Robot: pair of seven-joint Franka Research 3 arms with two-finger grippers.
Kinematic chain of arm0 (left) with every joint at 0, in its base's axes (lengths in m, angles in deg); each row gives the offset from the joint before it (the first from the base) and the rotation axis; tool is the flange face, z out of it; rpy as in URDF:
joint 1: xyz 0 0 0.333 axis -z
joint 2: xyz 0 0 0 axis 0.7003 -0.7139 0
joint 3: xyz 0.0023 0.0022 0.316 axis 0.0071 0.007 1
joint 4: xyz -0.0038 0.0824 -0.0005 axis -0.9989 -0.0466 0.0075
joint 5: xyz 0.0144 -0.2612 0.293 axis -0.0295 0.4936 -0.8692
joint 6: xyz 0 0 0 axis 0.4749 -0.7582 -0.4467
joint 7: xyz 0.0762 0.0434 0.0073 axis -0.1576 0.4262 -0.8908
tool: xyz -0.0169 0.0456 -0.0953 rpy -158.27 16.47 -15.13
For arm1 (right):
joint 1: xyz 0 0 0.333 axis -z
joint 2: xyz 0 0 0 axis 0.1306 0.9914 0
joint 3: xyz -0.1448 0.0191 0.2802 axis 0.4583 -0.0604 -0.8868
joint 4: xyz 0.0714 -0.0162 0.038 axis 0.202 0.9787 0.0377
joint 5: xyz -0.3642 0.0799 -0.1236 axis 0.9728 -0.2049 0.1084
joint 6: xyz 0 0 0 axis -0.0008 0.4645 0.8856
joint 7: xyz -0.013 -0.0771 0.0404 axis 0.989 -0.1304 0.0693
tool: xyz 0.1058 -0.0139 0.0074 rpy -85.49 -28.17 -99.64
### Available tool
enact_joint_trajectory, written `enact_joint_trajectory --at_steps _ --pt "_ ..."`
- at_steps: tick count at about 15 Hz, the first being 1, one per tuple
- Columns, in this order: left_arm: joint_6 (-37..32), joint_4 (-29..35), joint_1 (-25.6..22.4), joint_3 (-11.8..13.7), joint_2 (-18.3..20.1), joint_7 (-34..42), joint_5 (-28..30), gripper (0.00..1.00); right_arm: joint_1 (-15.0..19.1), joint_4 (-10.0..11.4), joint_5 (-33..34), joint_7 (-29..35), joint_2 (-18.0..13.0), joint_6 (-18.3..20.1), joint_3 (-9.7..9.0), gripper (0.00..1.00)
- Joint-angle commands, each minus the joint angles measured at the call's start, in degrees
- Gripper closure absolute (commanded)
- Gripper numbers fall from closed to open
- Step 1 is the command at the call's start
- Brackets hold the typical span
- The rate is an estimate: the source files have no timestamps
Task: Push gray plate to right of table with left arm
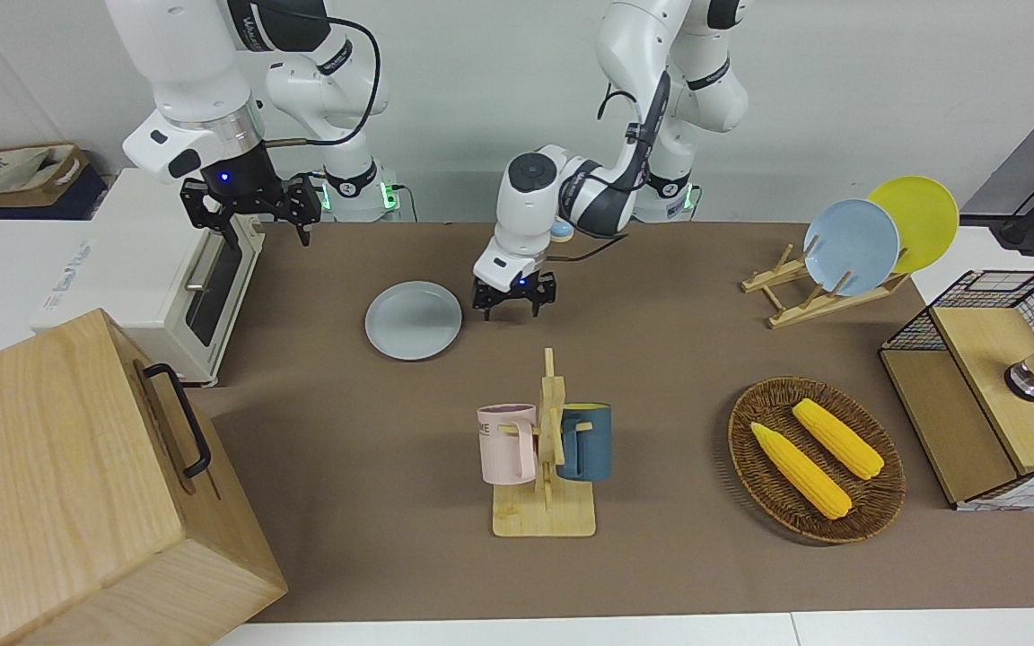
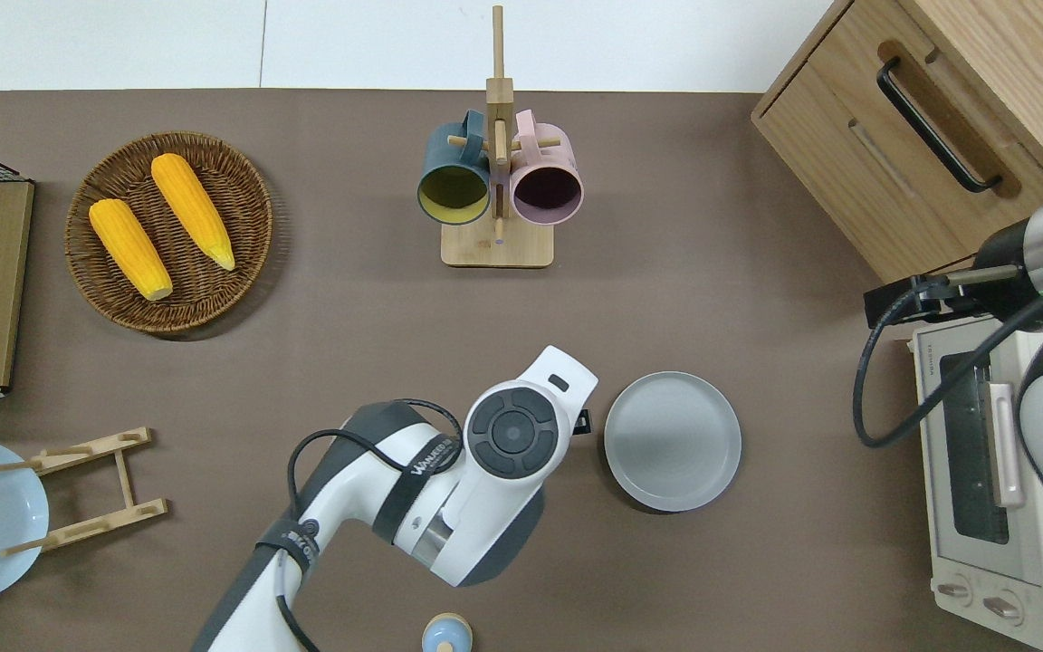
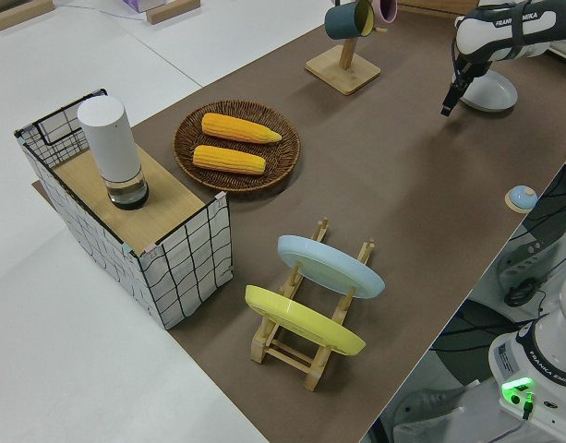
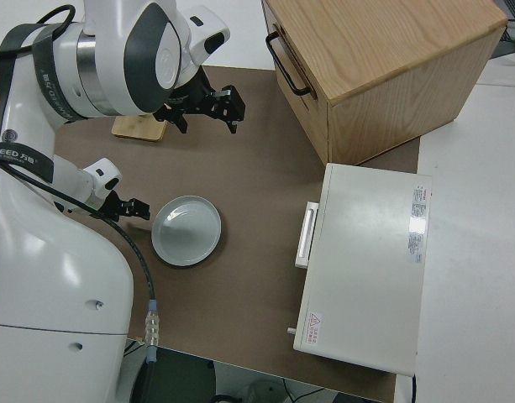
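**Left gripper down beside the gray plate**

On the brown table [image 1: 661,574], the gray plate [image 1: 413,320] sits flat, toward the right arm's end, at about four o'clock from the table's centre in the overhead view. Look at the left arm [image 2: 413,507]: it reaches in low, and the left gripper [image 1: 513,304] is right down at the plate's rim, on the side facing the left arm's end, at nine o'clock of the plate from above. Its fingers [image 1: 486,309] point downward with a clear gap between them, and nothing is held in that gap. Whether a fingertip actually touches the rim, I cannot tell; it is just beside it at the least.

Farther from the robots, at roughly eleven o'clock of the plate in the overhead view, stands the wooden mug rack [image 2: 496,244] with a dark blue mug [image 2: 454,181] and a pink mug [image 2: 547,184] hanging on either side. Over toward the left arm's end, a wicker basket [image 2: 241,263] holds two ears of corn [image 2: 191,210], lying side by side. Nearer the robots at that end, a wooden plate rack [image 1: 795,305] carries a sky-blue plate [image 1: 851,247] and a yellow plate [image 1: 921,220], both leaning upright.

At the right arm's end, a white toaster oven [image 2: 992,507] sits at three o'clock of the gray plate, with a wooden cabinet [image 2: 929,109] farther from the robots. The right arm is parked, its right gripper [image 1: 252,208] with fingers spread and holding nothing.
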State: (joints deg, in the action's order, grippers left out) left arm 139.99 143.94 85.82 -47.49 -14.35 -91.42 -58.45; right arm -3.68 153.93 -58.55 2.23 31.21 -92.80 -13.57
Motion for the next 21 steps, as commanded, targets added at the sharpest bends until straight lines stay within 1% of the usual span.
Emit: enact_joint_trajectory --at_steps 1,8,13,16,18,21 --pt "-5.28 2.71 -4.98 -0.3 5.24 7.56 1.64 0.01 0.04 -0.08 -0.4 0.18 -0.34 0.61 0.01 0.017" --pt "-15.66 2.62 -15.26 -0.21 11.66 20.83 2.97 0.01 0.04 -0.08 -0.4 0.18 -0.34 0.61 0.01 0.017" --pt "-21.99 2.18 -23.25 -0.12 15.0 31.37 2.62 0.01 0.04 -0.08 -0.4 0.18 -0.34 0.61 0.01 0.017" --pt "-25.07 1.3 -26.77 0.14 16.85 36.13 2.26 0.01 0.04 -0.08 -0.4 0.18 -0.34 0.61 0.01 0.017" --pt "-26.13 0.86 -28.36 0.14 17.99 37.1 0.69 0.01 0.04 -0.08 -0.4 0.18 -0.34 0.61 0.01 0.017" --pt "-27.62 0.33 -30.38 0.31 19.75 38.86 -3.88 0.01 0.04 -0.16 -0.4 0.18 -0.34 0.61 0.01 0.017"
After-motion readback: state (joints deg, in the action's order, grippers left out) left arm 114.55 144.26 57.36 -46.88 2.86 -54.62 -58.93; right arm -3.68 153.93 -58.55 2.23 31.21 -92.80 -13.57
